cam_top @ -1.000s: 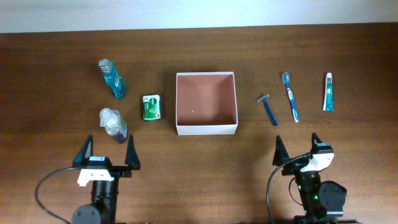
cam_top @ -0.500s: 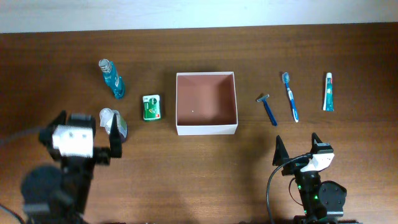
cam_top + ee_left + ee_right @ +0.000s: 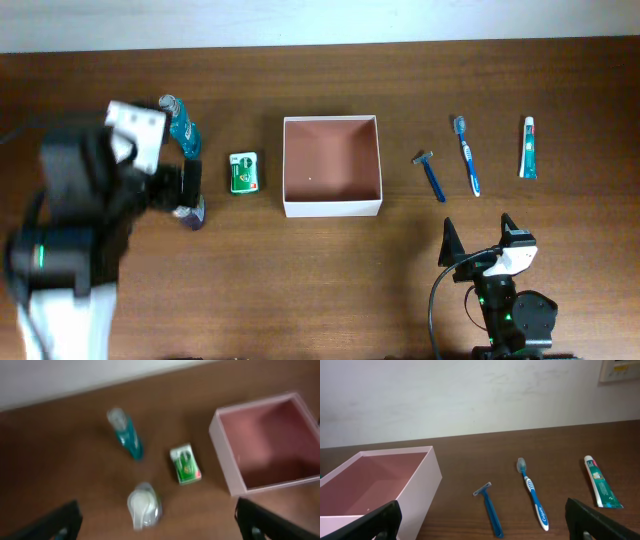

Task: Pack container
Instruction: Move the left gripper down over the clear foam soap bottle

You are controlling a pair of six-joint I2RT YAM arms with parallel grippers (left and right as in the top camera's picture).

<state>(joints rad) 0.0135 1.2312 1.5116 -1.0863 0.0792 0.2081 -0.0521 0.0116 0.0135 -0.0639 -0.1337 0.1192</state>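
Note:
The container (image 3: pixel 333 208), a square shallow box with white walls and a reddish-brown inside, sits mid-table and is empty; it also shows in the left wrist view (image 3: pixel 225 455) and the right wrist view (image 3: pixel 420 495). My left gripper (image 3: pixel 175 185) is raised and blurred, open and empty (image 3: pixel 160 527), above a clear bottle (image 3: pixel 190 213) (image 3: pixel 144 505). A teal bottle (image 3: pixel 180 128) (image 3: pixel 127 435) and a green pack (image 3: pixel 244 172) (image 3: pixel 185 464) lie close by. My right gripper (image 3: pixel 477 235) (image 3: pixel 482 532) is open and empty near the front edge.
Right of the container lie a blue razor (image 3: pixel 432 178) (image 3: pixel 490 510), a blue toothbrush (image 3: pixel 467 155) (image 3: pixel 532 492) and a toothpaste tube (image 3: pixel 527 148) (image 3: pixel 600 482). A pale wall stands behind the table's far edge.
My left arm has lifted from its rest at the front and swung forward over the clear bottle, still open. The right arm and all objects have not moved.

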